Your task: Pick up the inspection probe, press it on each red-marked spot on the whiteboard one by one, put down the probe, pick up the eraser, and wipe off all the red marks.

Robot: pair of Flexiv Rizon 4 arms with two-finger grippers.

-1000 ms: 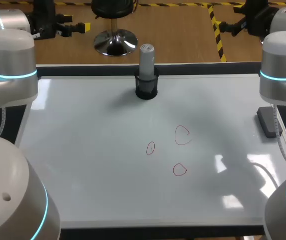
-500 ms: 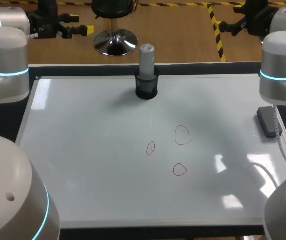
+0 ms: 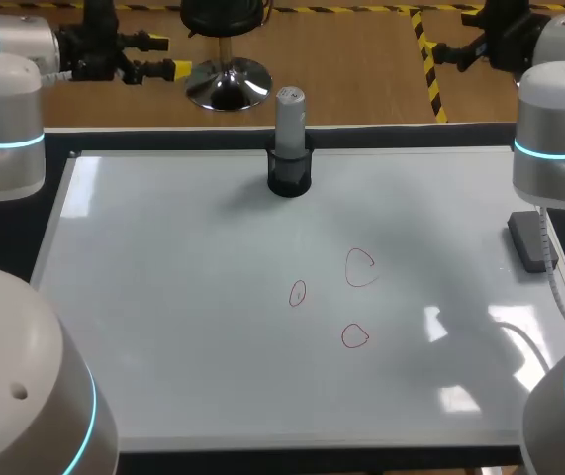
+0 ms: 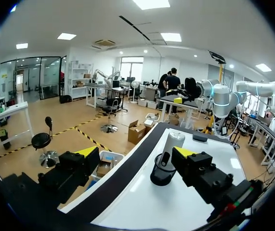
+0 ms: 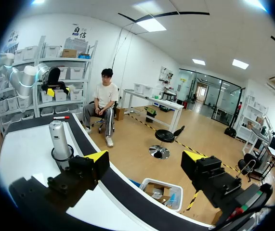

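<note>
The left arm [image 3: 5,109] has swung outward; left gripper [image 4: 136,153] and right gripper [image 5: 146,156] fingers stand spread.

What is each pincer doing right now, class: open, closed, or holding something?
Left pincer: open, holding nothing.
Right pincer: open, holding nothing.

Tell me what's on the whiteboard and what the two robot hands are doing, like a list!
whiteboard: lies flat and covers the table
inspection probe: stands upright in a black holder at the board's far edge, untouched
red marks: three small loops, close together near the middle
eraser: dark grey, lies flat by the board's right edge
left gripper: open and empty, beyond the far edge, left of the probe
right gripper: open and empty, beyond the far edge, right of the probe
</note>
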